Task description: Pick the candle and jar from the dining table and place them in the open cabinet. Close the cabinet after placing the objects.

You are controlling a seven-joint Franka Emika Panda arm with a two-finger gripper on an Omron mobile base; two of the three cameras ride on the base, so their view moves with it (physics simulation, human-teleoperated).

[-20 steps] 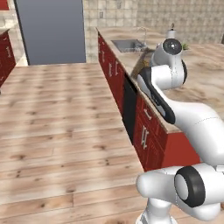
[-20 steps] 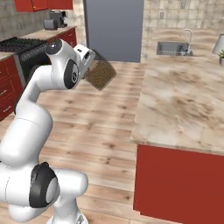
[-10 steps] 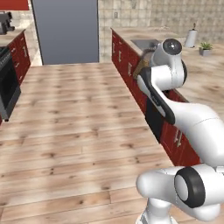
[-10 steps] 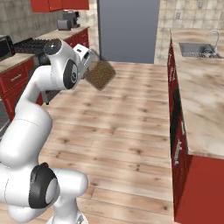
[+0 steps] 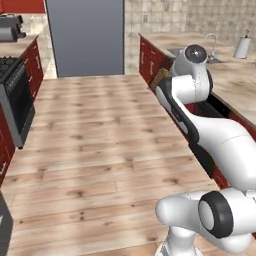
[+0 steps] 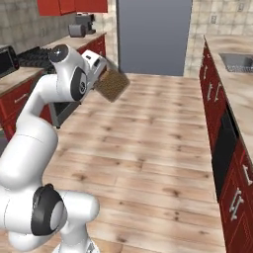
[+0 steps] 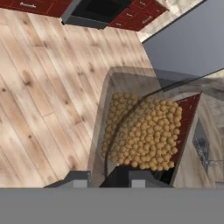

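- One arm is folded high, its elbow bent, over the wooden floor (image 5: 100,150).
- Pincer (image 7: 107,175) is clamped on the tilted jar (image 6: 111,85).

Squat clear glass jar (image 7: 140,131): tan grainy contents, brownish-grey lid. Plank floor (image 5: 100,140): pale wood grain. Base drawers (image 6: 232,192): red. Tall door (image 5: 85,37): plain grey. Countertop (image 6: 237,84): beige, brown-veined marble.
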